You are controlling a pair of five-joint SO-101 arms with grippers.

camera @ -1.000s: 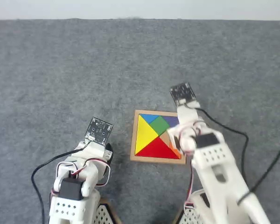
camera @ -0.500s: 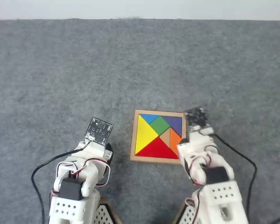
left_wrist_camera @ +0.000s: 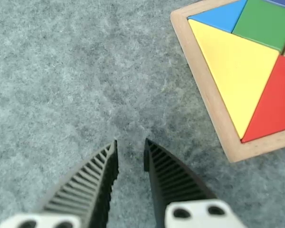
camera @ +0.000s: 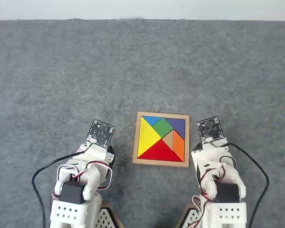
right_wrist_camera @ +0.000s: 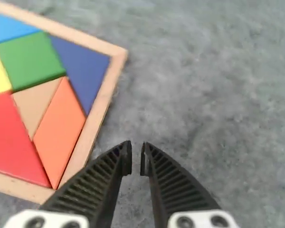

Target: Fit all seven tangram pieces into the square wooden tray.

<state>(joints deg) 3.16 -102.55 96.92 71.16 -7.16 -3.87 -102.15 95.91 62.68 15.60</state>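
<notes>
The square wooden tray [camera: 136, 142] lies on the grey cloth between my two arms. It holds a yellow triangle [camera: 149, 137], a red triangle [camera: 160, 151], a light blue triangle [camera: 152, 120], a green square [camera: 163, 127], a dark blue triangle [camera: 179, 126], a tan triangle [camera: 168, 140] and an orange parallelogram [camera: 179, 145], all lying flat. My left gripper [left_wrist_camera: 131, 142] hovers over bare cloth just off the tray's [left_wrist_camera: 206, 95] left side, nearly shut and holding nothing. My right gripper [right_wrist_camera: 136, 145] is shut and empty beside the tray's [right_wrist_camera: 102, 118] right rim.
Grey cloth [camera: 142, 61] covers the whole table, with wide free room behind and to both sides of the tray. The left arm [camera: 85, 171] and the right arm [camera: 218, 175] stand at the front edge, with cables trailing from them.
The right arm has drawn back from over the tray's right part to the cloth at its right, uncovering the orange and dark blue pieces. The left arm has not moved.
</notes>
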